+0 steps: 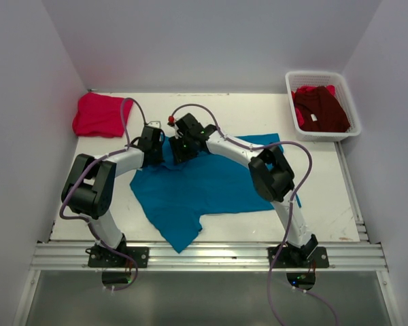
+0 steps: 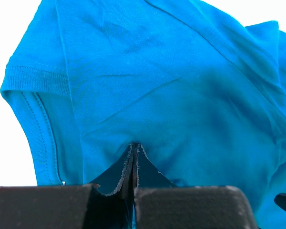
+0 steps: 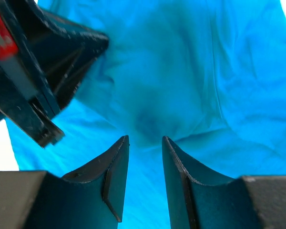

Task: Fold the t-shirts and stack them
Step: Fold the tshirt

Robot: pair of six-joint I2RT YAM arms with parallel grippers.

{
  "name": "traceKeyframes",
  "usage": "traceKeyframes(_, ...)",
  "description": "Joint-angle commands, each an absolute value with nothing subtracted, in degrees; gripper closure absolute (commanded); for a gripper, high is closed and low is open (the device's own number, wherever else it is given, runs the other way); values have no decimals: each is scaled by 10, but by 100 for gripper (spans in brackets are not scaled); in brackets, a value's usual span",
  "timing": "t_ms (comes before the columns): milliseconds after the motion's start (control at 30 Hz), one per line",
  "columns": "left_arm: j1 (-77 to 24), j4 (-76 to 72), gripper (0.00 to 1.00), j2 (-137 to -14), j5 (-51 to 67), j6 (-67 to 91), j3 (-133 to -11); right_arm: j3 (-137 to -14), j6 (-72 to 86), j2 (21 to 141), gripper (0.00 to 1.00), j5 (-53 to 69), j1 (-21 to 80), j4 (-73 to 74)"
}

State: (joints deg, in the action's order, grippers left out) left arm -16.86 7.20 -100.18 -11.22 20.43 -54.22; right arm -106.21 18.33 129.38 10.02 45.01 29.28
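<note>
A teal-blue t-shirt (image 1: 190, 193) lies spread, partly rumpled, across the middle of the table. My left gripper (image 1: 160, 155) is at the shirt's far left part. In the left wrist view its jaws (image 2: 133, 146) are shut, and the teal cloth (image 2: 171, 86) puckers at their tips. Right beside it, my right gripper (image 1: 181, 151) hangs over the same shirt. Its fingers (image 3: 145, 139) stand apart, with teal cloth (image 3: 190, 71) below and nothing between them. A folded pinkish-red t-shirt (image 1: 98, 114) rests at the back left. A dark maroon t-shirt (image 1: 321, 110) lies in the basket.
The white mesh basket (image 1: 290, 95) sits at the table's back right corner. White walls close in the back and both sides. In the right wrist view the left gripper's black body (image 3: 43, 71) is close at the upper left.
</note>
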Motion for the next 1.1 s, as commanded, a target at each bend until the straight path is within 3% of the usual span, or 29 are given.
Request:
traceKeyframes(0, -163, 80, 100, -1011, -119, 207, -530, -1097, 175, 1317, 62, 107, 454, 300)
traceKeyframes(733, -163, 78, 100, -1015, -117, 207, -530, -1056, 168, 1286, 65, 66, 458, 309)
traceKeyframes(867, -163, 77, 100, -1017, -116, 207, -530, -1047, 171, 1284, 80, 54, 461, 309)
traceKeyframes(933, -163, 77, 100, -1017, -116, 207, -530, -1047, 170, 1284, 97, 54, 461, 309)
traceKeyframes(1067, -163, 79, 100, -1017, -116, 207, -530, -1054, 167, 1279, 100, 51, 461, 313)
